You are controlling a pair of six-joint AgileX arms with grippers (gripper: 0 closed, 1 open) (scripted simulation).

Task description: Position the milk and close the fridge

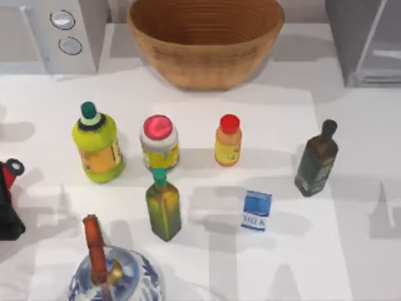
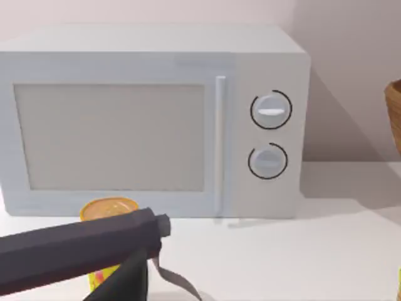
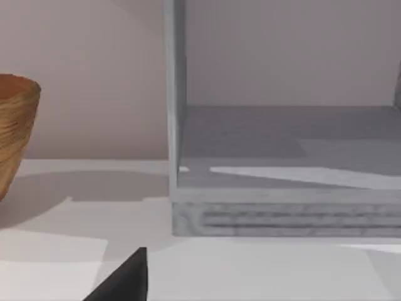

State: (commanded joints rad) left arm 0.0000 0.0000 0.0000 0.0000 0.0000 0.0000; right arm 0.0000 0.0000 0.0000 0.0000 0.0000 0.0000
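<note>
The milk [image 1: 257,211] is a small blue and white carton standing on the white table, right of centre and towards the front. The grey fridge [image 1: 369,44] stands at the back right corner. In the right wrist view the fridge [image 3: 174,94] faces me with its front open and its pale inside floor showing. A dark part of my right gripper [image 3: 125,279] juts into that view, well short of the fridge. In the left wrist view my left gripper [image 2: 135,251] shows as a black pointed finger at the bottom. Nothing is held in either.
A wicker basket [image 1: 205,41] sits at the back centre, with the microwave [image 1: 53,34] at the back left. Around the milk stand an orange bottle [image 1: 228,140], a red-lidded jar [image 1: 158,143], a yellow-green bottle [image 1: 97,147], an olive bottle [image 1: 163,204], a dark bottle [image 1: 316,160] and a teapot [image 1: 113,276].
</note>
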